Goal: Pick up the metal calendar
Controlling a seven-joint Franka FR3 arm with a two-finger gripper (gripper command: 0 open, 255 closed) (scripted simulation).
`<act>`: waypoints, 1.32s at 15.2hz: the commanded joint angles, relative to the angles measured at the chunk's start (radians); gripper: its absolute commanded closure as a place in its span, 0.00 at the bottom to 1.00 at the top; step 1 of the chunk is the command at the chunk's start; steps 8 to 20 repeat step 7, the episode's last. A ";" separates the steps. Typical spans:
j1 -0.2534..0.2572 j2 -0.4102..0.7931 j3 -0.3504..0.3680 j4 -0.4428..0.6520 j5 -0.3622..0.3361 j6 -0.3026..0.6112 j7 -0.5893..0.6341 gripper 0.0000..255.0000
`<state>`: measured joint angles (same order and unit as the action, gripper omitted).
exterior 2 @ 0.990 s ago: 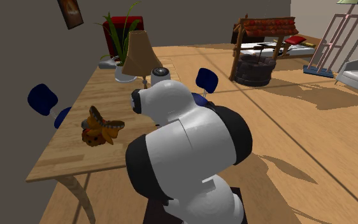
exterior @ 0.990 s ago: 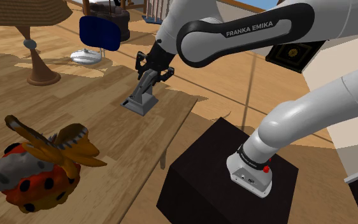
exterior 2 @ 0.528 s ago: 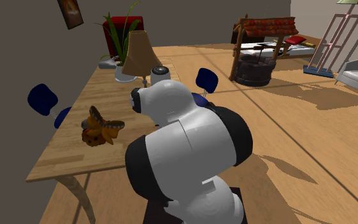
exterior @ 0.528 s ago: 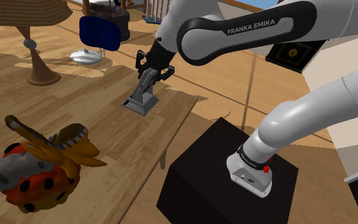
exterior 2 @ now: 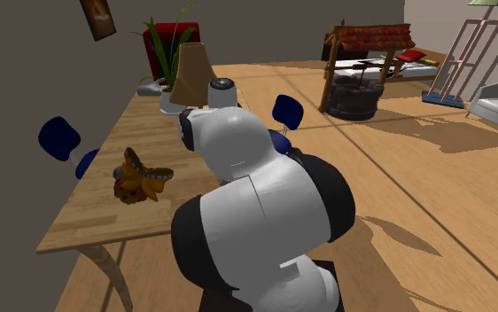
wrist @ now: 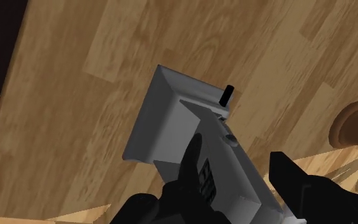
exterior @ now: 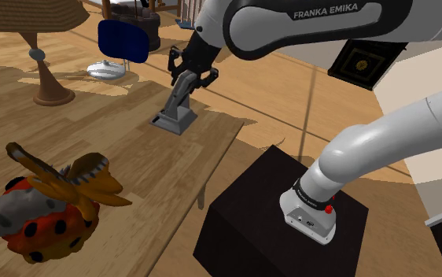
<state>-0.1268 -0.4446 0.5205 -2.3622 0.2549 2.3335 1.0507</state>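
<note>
Clamps grey calendar [exterior: 172,120] by slanted panel in narrowed gripper [exterior: 191,80]; has base at 7 o'clock from grip, shoulder view; likely needs straight lift.

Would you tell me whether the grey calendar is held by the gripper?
Held: the gripper is shut on the calendar, its black fingers clasping the upper part from both sides.

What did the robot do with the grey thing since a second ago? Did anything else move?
The arm rose, and the tool, already clamped on the grey calendar, drew it upward. It now looks just lifted off the table. The grip itself did not change. The ladybug toy, the lamp and the blue chair stayed where they were.
</note>
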 commanded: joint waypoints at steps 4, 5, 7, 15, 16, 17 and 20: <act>-0.003 -0.014 -0.014 0.056 -0.006 -0.068 0.000 1.00; -0.004 -0.016 -0.016 0.068 -0.007 -0.082 0.000 1.00; -0.004 -0.016 -0.017 0.070 -0.007 -0.084 0.000 1.00; -0.004 -0.016 -0.017 0.070 -0.007 -0.084 0.000 1.00; -0.004 -0.016 -0.017 0.070 -0.007 -0.084 0.000 1.00; -0.004 -0.016 -0.017 0.070 -0.007 -0.084 0.000 1.00; -0.004 -0.016 -0.017 0.070 -0.007 -0.084 0.000 1.00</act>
